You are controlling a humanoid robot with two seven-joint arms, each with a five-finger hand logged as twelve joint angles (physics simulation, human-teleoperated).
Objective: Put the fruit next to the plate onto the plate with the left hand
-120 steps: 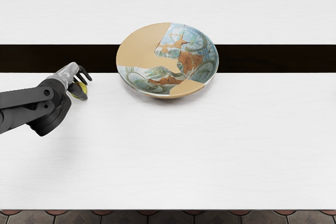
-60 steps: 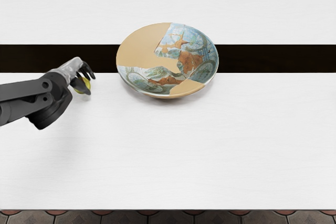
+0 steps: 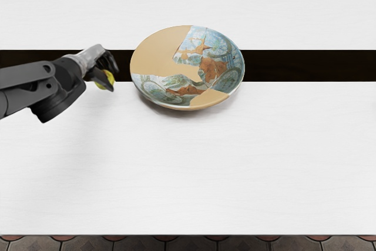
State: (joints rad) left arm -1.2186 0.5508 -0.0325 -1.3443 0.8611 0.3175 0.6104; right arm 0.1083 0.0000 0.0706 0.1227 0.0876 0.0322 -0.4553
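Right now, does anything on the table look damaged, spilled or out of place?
Nothing is spilled. The plate looks odd: its painted pattern breaks off in jagged patches of plain tan, though the rim seems whole. The left hand holds the yellow fruit left of it.

— How many plates are there?
— One plate (image 3: 154, 51), on the one table (image 3: 235, 157).
— And fruit?
— One fruit (image 3: 108, 79), yellow, just left of the plate.
— Hands?
— One, the left hand (image 3: 98, 65), with its one arm, also left of the plate.
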